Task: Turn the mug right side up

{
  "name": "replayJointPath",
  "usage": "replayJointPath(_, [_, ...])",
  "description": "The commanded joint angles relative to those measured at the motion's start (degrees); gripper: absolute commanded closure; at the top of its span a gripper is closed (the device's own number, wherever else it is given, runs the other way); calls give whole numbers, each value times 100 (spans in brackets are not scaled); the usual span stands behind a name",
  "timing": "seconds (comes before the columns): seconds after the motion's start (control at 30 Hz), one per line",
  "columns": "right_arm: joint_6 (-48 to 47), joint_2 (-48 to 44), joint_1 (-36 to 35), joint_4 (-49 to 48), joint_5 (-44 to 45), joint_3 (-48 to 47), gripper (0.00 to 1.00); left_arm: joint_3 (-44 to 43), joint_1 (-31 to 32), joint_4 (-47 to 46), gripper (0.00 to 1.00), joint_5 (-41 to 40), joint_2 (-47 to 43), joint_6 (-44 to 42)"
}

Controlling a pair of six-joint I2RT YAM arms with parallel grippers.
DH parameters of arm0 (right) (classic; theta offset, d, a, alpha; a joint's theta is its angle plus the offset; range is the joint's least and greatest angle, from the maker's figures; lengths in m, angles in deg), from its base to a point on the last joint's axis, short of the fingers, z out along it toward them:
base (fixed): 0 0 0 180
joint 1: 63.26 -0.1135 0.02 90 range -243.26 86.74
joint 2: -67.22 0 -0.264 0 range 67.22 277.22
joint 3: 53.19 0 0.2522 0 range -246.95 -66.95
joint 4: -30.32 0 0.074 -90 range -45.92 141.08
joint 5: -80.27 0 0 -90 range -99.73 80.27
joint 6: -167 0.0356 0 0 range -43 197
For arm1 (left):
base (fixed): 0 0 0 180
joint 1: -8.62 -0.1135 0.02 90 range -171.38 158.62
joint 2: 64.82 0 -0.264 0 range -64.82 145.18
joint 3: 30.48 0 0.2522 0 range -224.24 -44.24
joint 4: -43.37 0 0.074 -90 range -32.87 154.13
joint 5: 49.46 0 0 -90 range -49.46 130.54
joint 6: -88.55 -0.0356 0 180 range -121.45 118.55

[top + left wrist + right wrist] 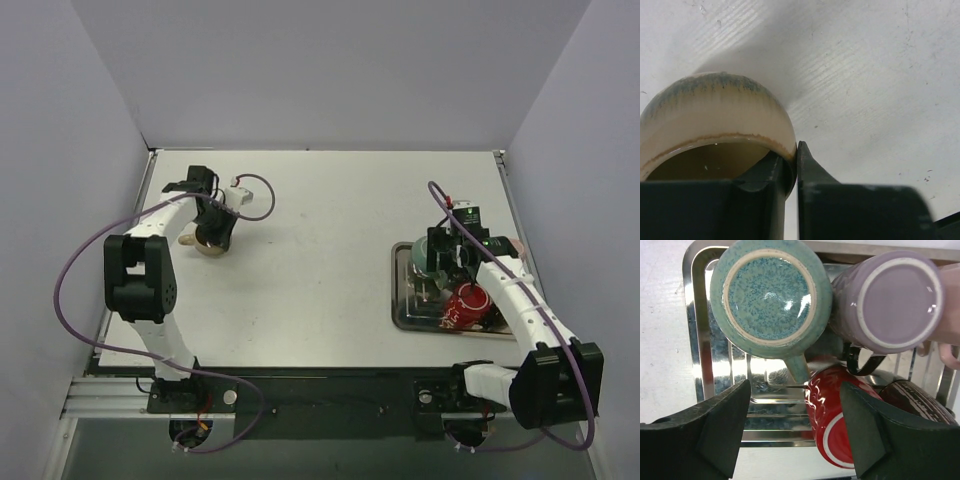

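The left claw (790, 156), clamped on the rim of the glazed beige ceramic mug (715, 115), seemed mid-turn, needing next a level set-down on the white tabletop (865, 75), while the right claw (794, 390) gaped empty.

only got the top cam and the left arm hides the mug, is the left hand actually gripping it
observer: Yes. The left wrist view shows the left hand shut on the beige mug at its rim, one finger inside and one outside.
operator: ok and the right hand, holding anything
observer: No. The right hand is open over the tray with nothing between its fingers.
operator: which mugs under it are upside down
observer: The teal mug and the lilac mug both show their bases, so they are mouth down.
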Motion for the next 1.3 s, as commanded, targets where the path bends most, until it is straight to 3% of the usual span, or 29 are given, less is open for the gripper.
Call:
replayJointPath(0.0, [-79,363,32,155,-140,-19,37,-267,-170,-128,68,413,171,-370])
replayJointPath(0.07, [-219,513,41,173,-158,-19,38,-319,-223,-23,45,589,84,-361])
replayJointPath(0.13, [-264,636,41,207,-17,25,38,-346,-293,91,32,895,-170,-378])
replayJointPath(0.37, [-501,1233,41,14,-17,17,36,-241,-346,65,29,1363,-1243,-343])
replayJointPath(0.63, [-554,1550,-38,-635,9,236,47,146,-302,-224,27,1908,-2438,-106])
replayJointPath(0.8, [-554,1805,-38,-794,53,219,70,216,-240,-321,26,1961,-2860,-10])
replayJointPath(0.93, [-693,1779,-73,-786,106,192,96,208,-162,-181,25,2224,-3089,87])
replayJointPath(0.97, [-703,1675,-99,-759,89,166,100,181,-135,-94,25,2338,-3133,96])
replayJointPath(1.1, [-782,982,-582,-724,88,166,100,102,-38,135,22,3013,-3326,359])
replayJointPath(1.27, [-250,-372,-970,-1224,-139,323,100,-3,-3,5,17,4076,-3467,1341])
